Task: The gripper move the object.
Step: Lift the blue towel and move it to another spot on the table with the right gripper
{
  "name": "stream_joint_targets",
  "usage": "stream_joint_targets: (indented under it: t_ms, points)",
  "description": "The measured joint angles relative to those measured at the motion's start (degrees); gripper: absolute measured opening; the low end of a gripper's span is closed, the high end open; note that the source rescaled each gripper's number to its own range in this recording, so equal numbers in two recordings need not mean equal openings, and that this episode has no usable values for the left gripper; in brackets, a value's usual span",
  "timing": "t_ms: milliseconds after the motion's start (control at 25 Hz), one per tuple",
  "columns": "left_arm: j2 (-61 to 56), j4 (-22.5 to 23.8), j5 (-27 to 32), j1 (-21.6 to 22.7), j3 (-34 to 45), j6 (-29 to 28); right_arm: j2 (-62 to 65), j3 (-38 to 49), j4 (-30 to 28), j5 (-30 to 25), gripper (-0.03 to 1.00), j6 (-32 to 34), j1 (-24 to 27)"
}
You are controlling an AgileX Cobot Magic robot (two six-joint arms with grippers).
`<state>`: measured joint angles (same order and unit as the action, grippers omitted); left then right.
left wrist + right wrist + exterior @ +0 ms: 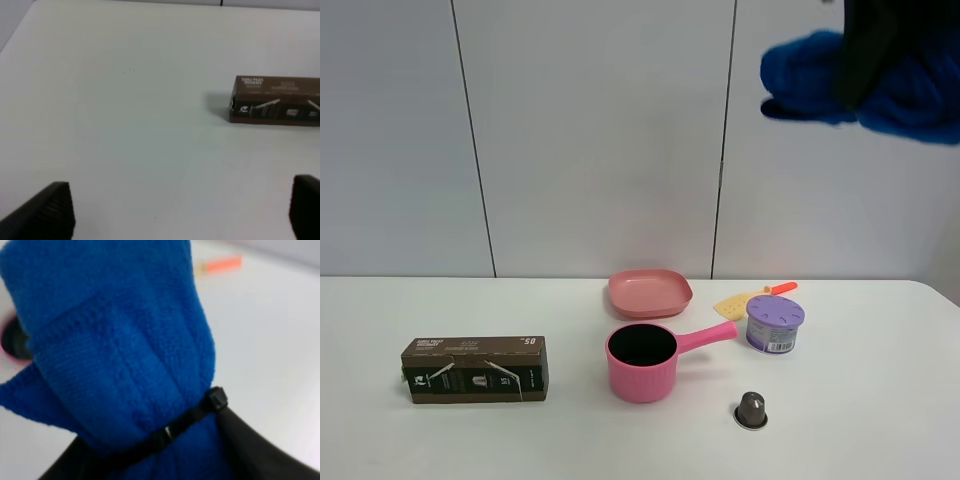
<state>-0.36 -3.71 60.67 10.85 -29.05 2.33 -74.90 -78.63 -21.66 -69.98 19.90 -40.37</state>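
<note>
The blue bundle [800, 75] aloft, high over the bench [470, 310].
The right end effector [865, 55] clenches its middle; the left end effector [180, 210] gapes wide over the bench, near the brown box [277, 100].

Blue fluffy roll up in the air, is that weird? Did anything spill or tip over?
It is off the table because the right gripper holds the blue roll high up in its jaws. The pink pot stands upright and the brown box lies flat. Nothing looks spilled or broken.
</note>
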Motion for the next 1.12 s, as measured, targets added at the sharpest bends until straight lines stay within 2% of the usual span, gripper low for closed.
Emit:
stream_joint_targets:
  t_ms: [80,200,400,560,800,960,1120]
  points:
    - [0.0,0.0,0.0,0.0,0.0,0.0,1.28,4.77,0.13,0.93,0.0,3.9,0.16]
    - [0.0,0.0,0.0,0.0,0.0,0.0,3.88,12.15,0.4,5.88,0.0,10.51,2.42]
    - [0.0,0.0,0.0,0.0,0.0,0.0,7.66,26.48,0.4,16.92,0.0,16.86,10.43]
    - [0.0,0.0,0.0,0.0,0.0,0.0,8.03,33.87,0.4,24.93,0.0,17.28,18.62]
    - [0.0,0.0,0.0,0.0,0.0,0.0,7.6,40.24,3.23,36.95,0.0,17.86,27.33]
    - [0.0,0.0,0.0,0.0,0.0,0.0,2.2,41.58,5.03,42.47,0.0,17.07,29.74]
    - [0.0,0.0,0.0,0.0,0.0,0.0,-7.06,41.58,7.14,50.76,0.0,13.73,29.87]
